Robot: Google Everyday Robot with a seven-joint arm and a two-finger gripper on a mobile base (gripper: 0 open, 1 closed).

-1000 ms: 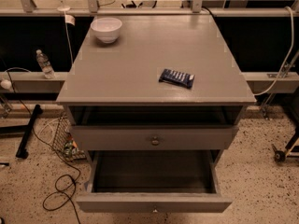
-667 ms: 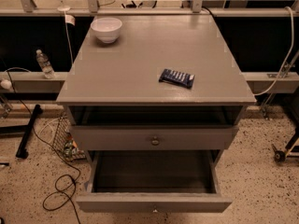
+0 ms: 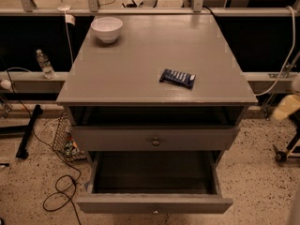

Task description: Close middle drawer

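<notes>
- New vs 1 s ago: pale blurred shape at the far right edge, which I take to be the gripper point(image 3: 286, 108) coming in. It wasn't in view before.
- Gripper state: can't tell (too smeared).
- Middle drawer point(image 3: 154, 204): pulled right out, interior bare, sits low and well to the left of the gripper. No contact. Hasn't budged since the earlier frames.
- Upper drawer point(image 3: 112, 138) is left of the gripper at roughly its height, and its front stands a bit proud.
- Bowl point(image 3: 107, 28) and blue packet point(image 3: 177, 78) on the cabinet top, up-left of the gripper. Both unmoved and irrelevant.
- Meaning: approach only just starting, task approx 0% done. Next, I'd guess, the gripper needs to get in front of the drawer's front panel and push it straight in.
</notes>
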